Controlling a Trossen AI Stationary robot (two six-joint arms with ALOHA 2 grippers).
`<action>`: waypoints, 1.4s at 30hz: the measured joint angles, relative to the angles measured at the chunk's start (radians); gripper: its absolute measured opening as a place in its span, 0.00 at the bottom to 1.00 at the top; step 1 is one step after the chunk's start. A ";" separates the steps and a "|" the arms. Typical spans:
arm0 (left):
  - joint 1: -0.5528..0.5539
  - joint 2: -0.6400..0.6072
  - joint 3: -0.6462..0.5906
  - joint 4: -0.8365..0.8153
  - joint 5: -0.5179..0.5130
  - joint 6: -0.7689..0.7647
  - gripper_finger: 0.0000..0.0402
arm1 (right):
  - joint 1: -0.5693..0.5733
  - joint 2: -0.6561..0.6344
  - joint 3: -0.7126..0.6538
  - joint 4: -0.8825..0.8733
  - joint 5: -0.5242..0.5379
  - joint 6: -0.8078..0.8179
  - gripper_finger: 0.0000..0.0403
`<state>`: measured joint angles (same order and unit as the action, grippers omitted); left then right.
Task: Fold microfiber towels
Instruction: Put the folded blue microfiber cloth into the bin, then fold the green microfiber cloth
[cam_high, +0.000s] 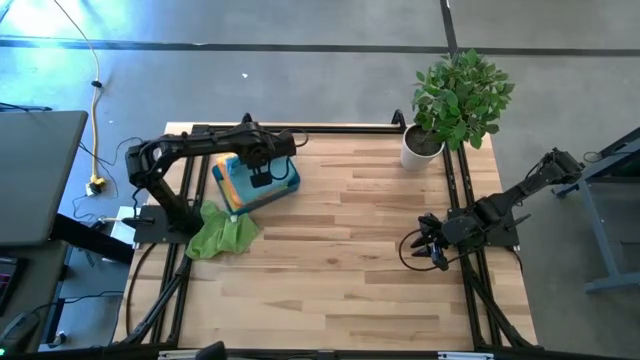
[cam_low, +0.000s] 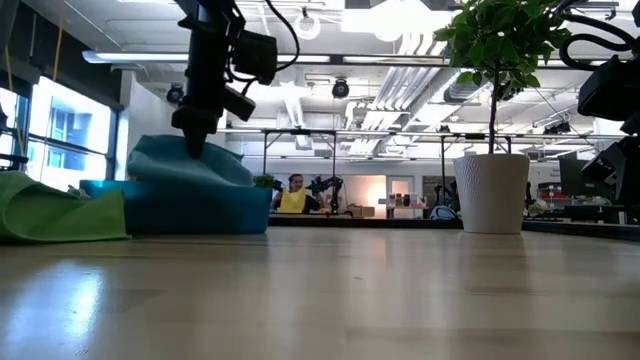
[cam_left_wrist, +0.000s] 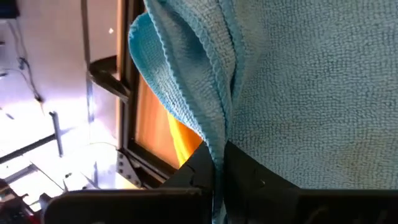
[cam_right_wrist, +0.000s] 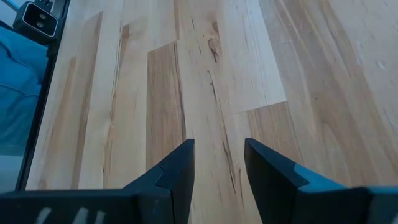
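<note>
bright, even light falls on the wooden table (cam_high: 380, 250) in the high view, with a pale blue glare in the upper left of the frame. in the low view, ceiling lamps (cam_low: 400, 20) blow out at top centre and windows (cam_low: 60, 130) glow at left; the tabletop's near part is blurred and sheened. the left wrist view is overexposed at lower left, the light blue towel (cam_left_wrist: 311, 93) sharp.

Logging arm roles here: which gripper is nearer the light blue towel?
Left. The left gripper is shut on the light blue towel over the tray; the right gripper waits across the table.
</note>
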<state>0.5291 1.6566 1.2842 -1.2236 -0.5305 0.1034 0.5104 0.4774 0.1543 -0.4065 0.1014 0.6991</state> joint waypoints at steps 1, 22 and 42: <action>0.004 0.000 0.000 0.003 -0.007 0.005 0.02 | 0.000 0.000 0.000 0.000 0.000 0.000 0.33; 0.016 -0.113 0.042 -0.064 0.115 -0.155 0.43 | 0.000 0.000 0.000 0.000 0.000 0.000 0.33; -0.619 -0.249 -0.359 -0.080 0.506 -1.233 0.44 | 0.000 0.000 0.000 0.000 0.000 0.000 0.33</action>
<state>-0.0896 1.4075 0.9249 -1.3033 -0.0248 -1.1294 0.5102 0.4774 0.1543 -0.4063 0.1017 0.6991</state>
